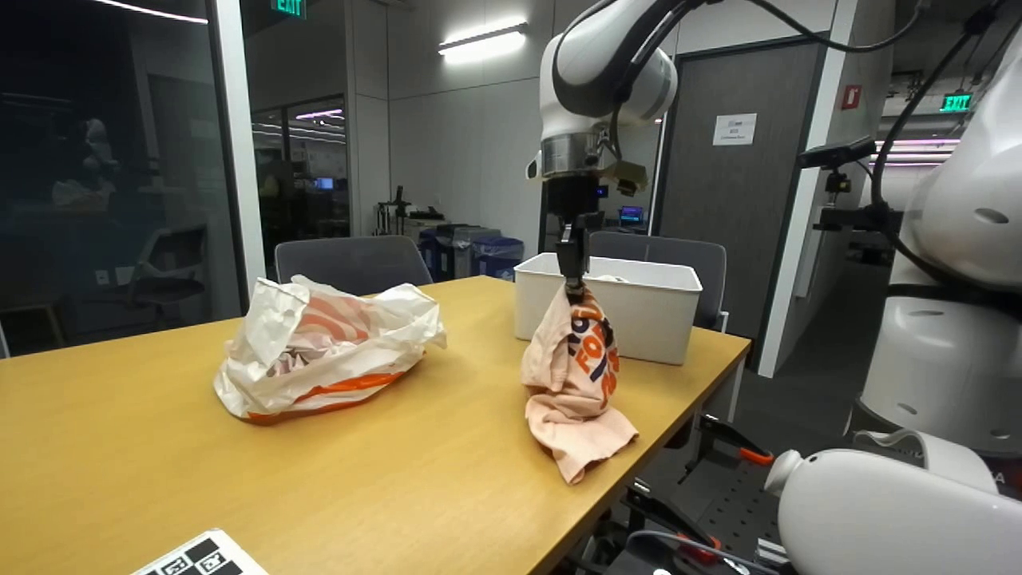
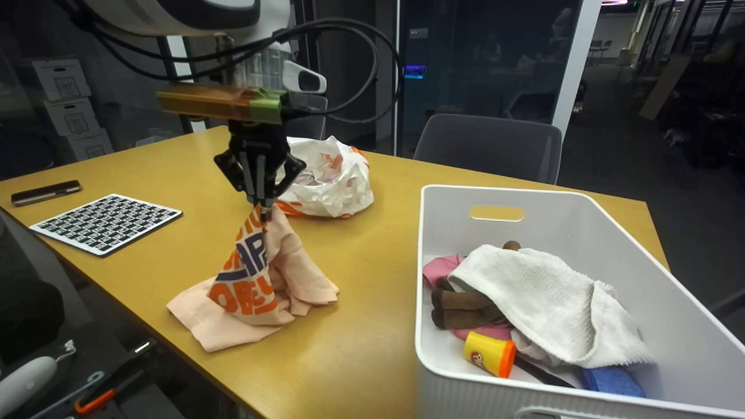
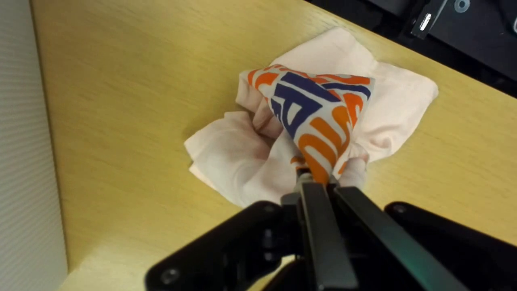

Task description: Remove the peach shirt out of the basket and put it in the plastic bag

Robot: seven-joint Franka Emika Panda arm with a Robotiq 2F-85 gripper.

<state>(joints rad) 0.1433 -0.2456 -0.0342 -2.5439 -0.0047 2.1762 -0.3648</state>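
The peach shirt (image 1: 559, 403) with orange and navy print hangs from my gripper (image 1: 574, 291), its lower part spread on the table. It also shows in an exterior view (image 2: 250, 291) and in the wrist view (image 3: 238, 157). The fingertips (image 3: 317, 180) are shut on a bunched part of it; the gripper also shows in an exterior view (image 2: 266, 213). The white basket (image 1: 639, 319) stands beside the shirt, also seen in an exterior view (image 2: 448, 224); its ribbed wall (image 3: 28, 161) is in the wrist view. The white and orange plastic bag (image 1: 263, 387) lies crumpled, its mouth partly open, also seen in an exterior view (image 2: 352, 186).
The basket holds a white towel (image 2: 547, 302), a yellow can (image 2: 489, 354), a brown doll-like item (image 2: 465, 308) and a blue item (image 2: 614, 381). A checkered board (image 2: 107, 224) and a dark flat object (image 2: 46, 192) lie on the table. The table edge is close to the shirt.
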